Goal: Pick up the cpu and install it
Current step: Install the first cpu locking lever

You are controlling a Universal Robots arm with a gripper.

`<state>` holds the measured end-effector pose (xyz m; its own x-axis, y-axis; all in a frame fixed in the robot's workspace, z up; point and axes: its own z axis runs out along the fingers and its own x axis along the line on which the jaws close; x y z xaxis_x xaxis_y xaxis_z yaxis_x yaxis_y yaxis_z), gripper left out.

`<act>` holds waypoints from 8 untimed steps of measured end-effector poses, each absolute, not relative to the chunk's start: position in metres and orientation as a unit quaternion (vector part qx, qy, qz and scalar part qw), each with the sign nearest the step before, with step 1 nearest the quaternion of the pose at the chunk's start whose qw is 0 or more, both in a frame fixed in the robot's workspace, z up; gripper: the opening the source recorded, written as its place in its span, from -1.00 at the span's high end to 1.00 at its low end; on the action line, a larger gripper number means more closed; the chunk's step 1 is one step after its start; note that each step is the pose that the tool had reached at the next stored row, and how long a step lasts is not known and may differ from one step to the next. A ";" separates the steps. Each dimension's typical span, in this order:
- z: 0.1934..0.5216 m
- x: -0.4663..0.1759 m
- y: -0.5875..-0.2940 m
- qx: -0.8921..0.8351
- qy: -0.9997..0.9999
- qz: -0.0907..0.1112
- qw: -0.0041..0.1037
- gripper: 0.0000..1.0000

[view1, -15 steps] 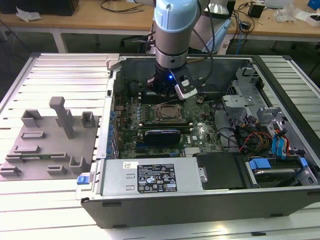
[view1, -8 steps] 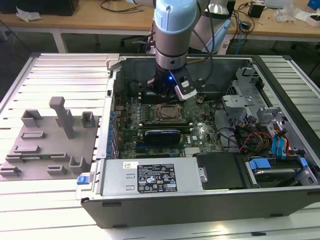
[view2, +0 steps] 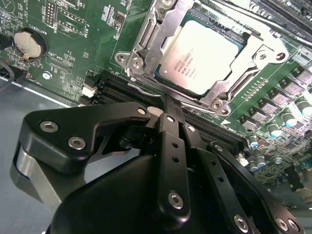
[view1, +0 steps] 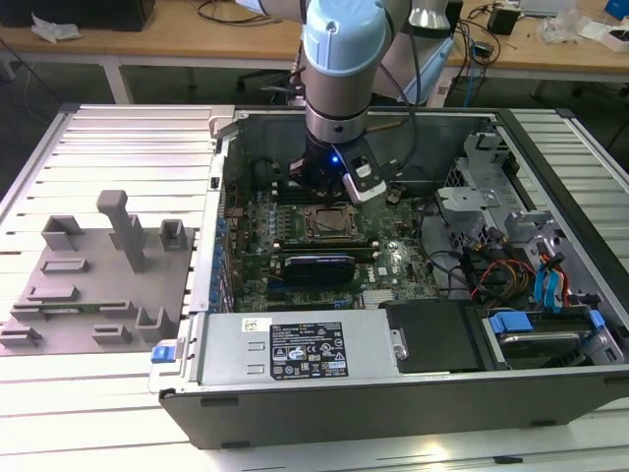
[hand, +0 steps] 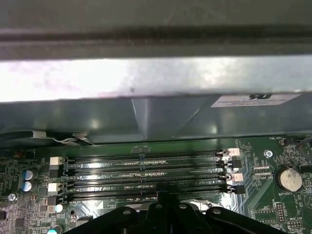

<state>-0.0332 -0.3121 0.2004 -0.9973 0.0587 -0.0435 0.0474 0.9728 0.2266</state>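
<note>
Cpu (view2: 202, 56), seated in socket frame (view2: 146, 53) on motherboard (view2: 83, 29)

Silvery square top lying flat inside metal frame, dark rim visible along edges in second wrist view; same chip (view1: 329, 224) at centre of board in exterior view, inside open computer case (view1: 295, 393); rows of black memory slots (hand: 146, 173) just beside frame, running between socket and case wall; round coin battery (view2: 27, 44) apart on green board; gripper (view2: 168, 114) above slots near socket, black fingers pressed together at tip, nothing pinched, not touching chip; arm (view1: 339, 59) reaching down into case; grey fixture plate (view1: 93, 275) on slatted table toward exterior view's left, well apart
</note>
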 end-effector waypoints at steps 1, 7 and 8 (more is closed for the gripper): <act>0.200 -0.033 -0.312 0.027 0.993 0.113 0.025 0.79; 0.198 -0.032 -0.314 0.027 0.993 0.114 0.025 0.79; 0.198 -0.032 -0.314 0.027 0.993 0.113 0.025 0.79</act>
